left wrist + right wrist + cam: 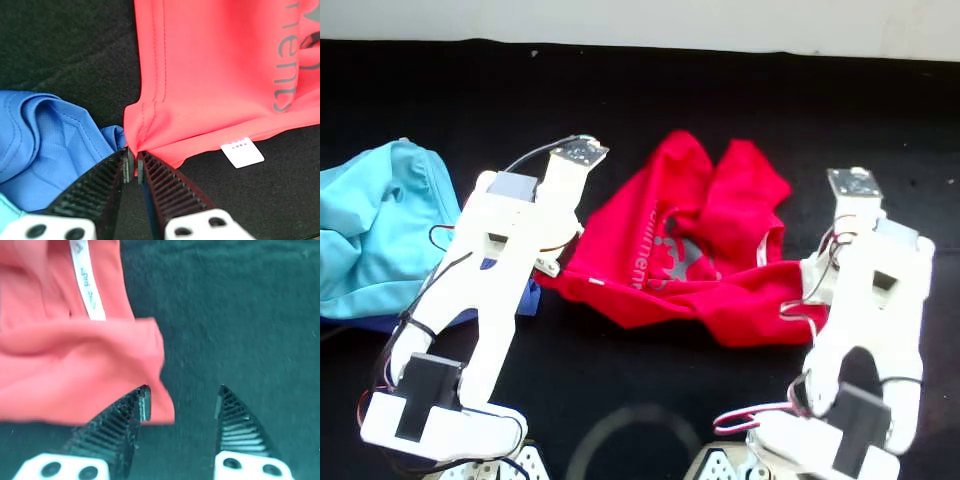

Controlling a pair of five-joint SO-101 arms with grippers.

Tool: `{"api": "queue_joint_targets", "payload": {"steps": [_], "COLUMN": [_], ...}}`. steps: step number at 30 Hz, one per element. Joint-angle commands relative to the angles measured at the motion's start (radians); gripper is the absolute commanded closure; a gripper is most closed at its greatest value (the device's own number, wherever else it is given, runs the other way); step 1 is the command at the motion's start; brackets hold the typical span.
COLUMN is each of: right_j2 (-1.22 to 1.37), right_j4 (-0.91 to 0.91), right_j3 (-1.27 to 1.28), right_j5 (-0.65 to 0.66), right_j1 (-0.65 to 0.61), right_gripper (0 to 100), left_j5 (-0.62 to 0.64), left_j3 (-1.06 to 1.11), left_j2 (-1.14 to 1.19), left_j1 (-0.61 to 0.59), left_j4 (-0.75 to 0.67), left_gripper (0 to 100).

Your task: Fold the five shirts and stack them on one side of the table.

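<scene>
Red shirt [700, 260] is lying crumpled at the middle of the table [620, 90]. It looks light and limp, best held by its corners. Left gripper [134, 167] is pinching one hem corner; right gripper [182, 400] is hovering, jaws spread, at another.

High view: fixed camera above arm bases, looks down and forward over table [650, 90] from moderate distance; arms enter at 7 and 5 o'clock, red shirt [710, 250] at centre.
Left wrist view: on left arm, faces along left hand [134, 162], very near shirt hem and blue shirt [45, 145].
Right wrist view: on right arm, faces along right hand [182, 395], very near table.
Shared: red shirt in all three. Left wrist view covers its 8 o'clock corner as seen in high view, right wrist view its 4 o'clock edge.
</scene>
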Motion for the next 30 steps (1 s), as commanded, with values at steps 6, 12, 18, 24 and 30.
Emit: {"api": "queue_joint_targets", "payload": {"steps": [6,12,18,24,30], "right_j2": [-0.306,-0.386,-0.332,-0.220,-0.124], "right_j4": [0.148,0.025,-0.116,-0.262,-0.315], "right_j3": [0.120,0.321,0.409,0.417,0.410], "right_j5": [0.020,0.052,0.052,0.051,0.057], "right_j1": [-0.013,-0.048,-0.047,-0.050,-0.056], "right_gripper": [77.9,77.9,77.9,77.9,79.5], "left_j5": [0.008,0.008,0.008,0.008,0.008], "left_j3": [-0.005,-0.005,-0.005,-0.005,-0.005], "left_j2": [-0.002,-0.002,-0.002,-0.002,-0.002], "left_j1": [-0.010,-0.007,-0.005,-0.005,-0.005], "left_j4": [-0.003,-0.003,-0.002,-0.002,-0.003], "left_gripper": [99,99,99,99,99]}}
